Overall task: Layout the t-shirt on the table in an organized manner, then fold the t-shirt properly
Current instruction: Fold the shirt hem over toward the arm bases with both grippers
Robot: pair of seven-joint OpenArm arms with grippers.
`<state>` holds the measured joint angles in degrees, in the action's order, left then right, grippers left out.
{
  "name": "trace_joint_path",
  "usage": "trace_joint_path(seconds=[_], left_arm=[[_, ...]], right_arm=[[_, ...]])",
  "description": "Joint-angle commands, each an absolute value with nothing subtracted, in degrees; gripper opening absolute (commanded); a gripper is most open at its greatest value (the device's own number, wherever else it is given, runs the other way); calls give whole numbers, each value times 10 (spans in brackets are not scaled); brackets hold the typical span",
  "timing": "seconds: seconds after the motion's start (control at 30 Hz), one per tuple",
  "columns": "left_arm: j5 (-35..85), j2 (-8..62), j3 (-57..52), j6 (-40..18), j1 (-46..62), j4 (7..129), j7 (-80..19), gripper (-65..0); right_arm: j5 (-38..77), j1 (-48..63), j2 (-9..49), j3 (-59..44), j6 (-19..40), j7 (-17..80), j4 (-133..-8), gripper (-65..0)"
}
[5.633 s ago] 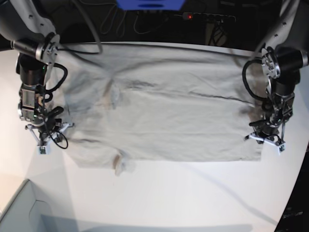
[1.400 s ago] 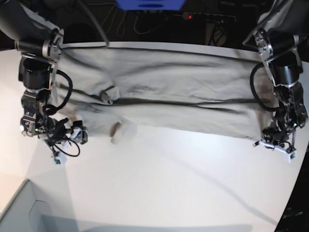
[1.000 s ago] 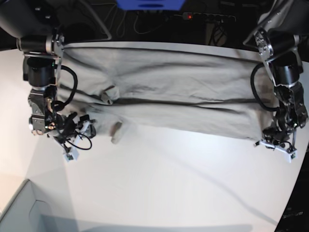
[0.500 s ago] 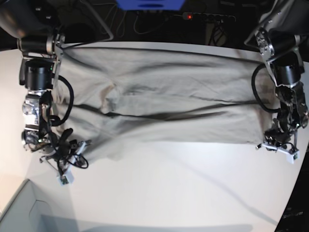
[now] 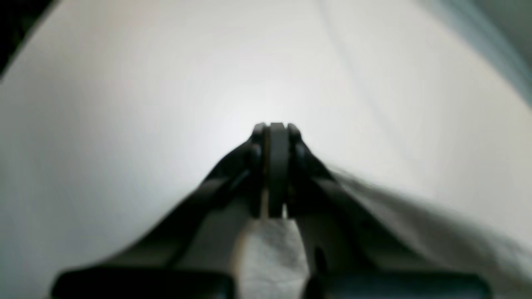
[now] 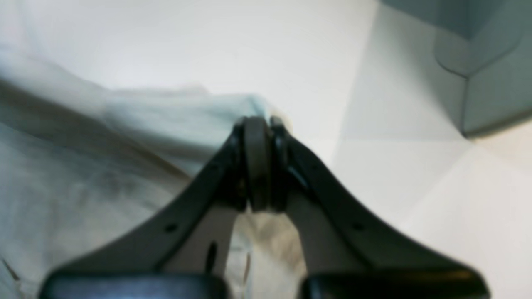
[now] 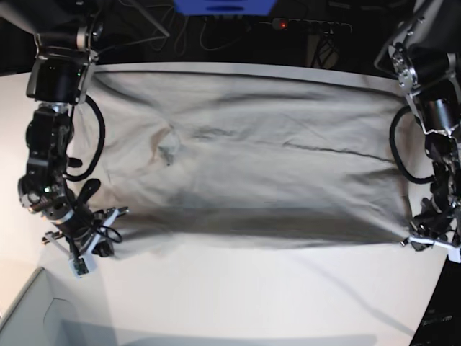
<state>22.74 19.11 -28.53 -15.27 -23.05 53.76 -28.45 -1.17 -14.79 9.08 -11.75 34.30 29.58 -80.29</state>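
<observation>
While both arms hold the near edge, the t-shirt (image 7: 252, 173) lies spread wide across the white bench (image 7: 252, 295), stretched between them. The left gripper (image 5: 275, 174) is closed tight on a hem corner; cloth trails behind and beside it. The right gripper (image 6: 258, 166) is likewise pinched shut on fabric at the opposite corner. The cloth looks light, limp and crease-prone, so corners and hems seem the best holds.
</observation>
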Motion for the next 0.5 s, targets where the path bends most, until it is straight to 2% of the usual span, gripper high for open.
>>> trace_joint_path(seconds=[0.0,0.47], left_arm=[[233,199,-287,-157,-245,558,-272,-650],[233,183,-288,-158,-184,653,-272,-650]], right_arm=[[-4,-151,91,-127,345,281,-827,-650],[-4,28,61,-143,345,276,-986,-650]])
